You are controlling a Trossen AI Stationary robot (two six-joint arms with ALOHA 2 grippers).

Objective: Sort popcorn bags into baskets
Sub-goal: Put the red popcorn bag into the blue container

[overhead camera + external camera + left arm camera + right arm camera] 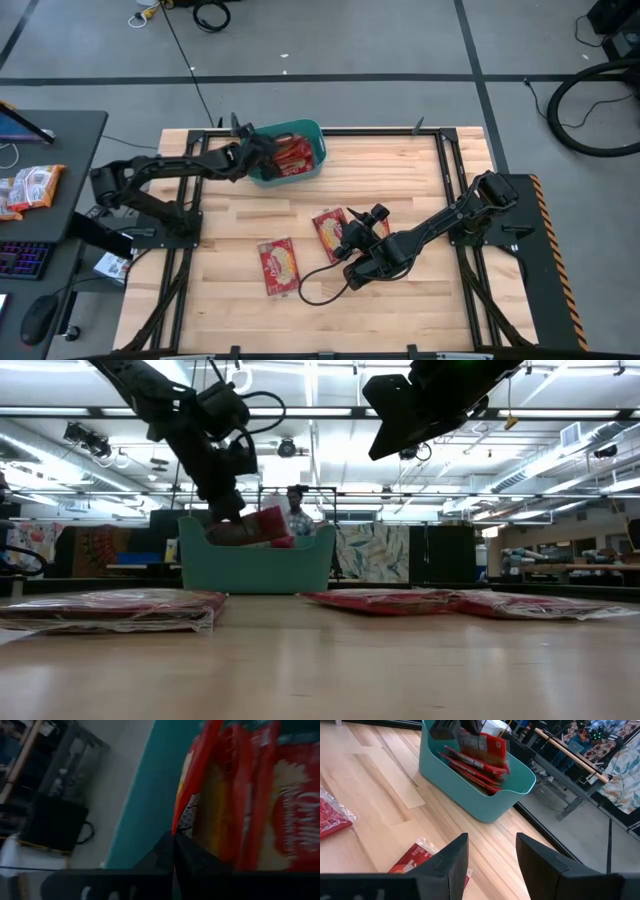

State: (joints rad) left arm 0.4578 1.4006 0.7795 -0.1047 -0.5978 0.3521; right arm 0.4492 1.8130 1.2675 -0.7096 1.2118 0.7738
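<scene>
3 popcorn bags (279, 266) lie on wood table (400, 180); left pincer (268, 150) pinching bag over tub (318, 134), right pincer (352, 236) spread

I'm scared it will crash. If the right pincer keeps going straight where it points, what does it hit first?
Probably the teal-blue plastic tub; the open right pincer points across bare wooden table toward it, though depth is unclear.

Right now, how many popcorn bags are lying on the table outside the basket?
2 clearly: one popcorn bag front-centre, another beside the right pincer; a third may hide beneath that arm.
</scene>
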